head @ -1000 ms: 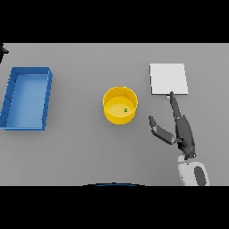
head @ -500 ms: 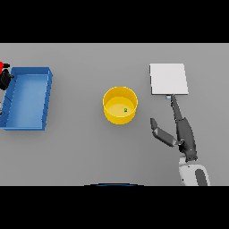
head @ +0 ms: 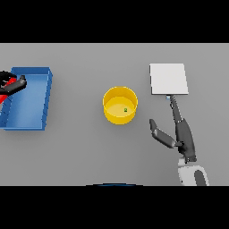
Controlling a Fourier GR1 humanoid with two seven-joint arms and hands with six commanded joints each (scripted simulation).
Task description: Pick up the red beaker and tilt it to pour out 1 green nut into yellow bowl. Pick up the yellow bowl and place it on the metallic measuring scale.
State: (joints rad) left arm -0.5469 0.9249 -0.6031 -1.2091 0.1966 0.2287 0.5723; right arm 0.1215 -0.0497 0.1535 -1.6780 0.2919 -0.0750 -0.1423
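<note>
The yellow bowl (head: 120,104) stands at the middle of the table with one small green nut (head: 125,109) inside. At the far left edge, my left hand (head: 15,85) is curled round the red beaker (head: 5,82), holding it over the far-left corner of the blue bin (head: 41,103); most of the beaker is cut off by the view's edge. My right hand (head: 182,133) rests open on the table to the right of the bowl, fingers straight and pointing toward the metallic measuring scale (head: 168,79), thumb spread toward the bowl.
The blue bin is an open rectangular tray at the left side of the table. The scale is a flat pale square plate at the right rear, just beyond my right fingertips.
My left hand with the red beaker has come into view at the left edge and moved rightward over the blue bin. The right hand, bowl and scale have not moved.
</note>
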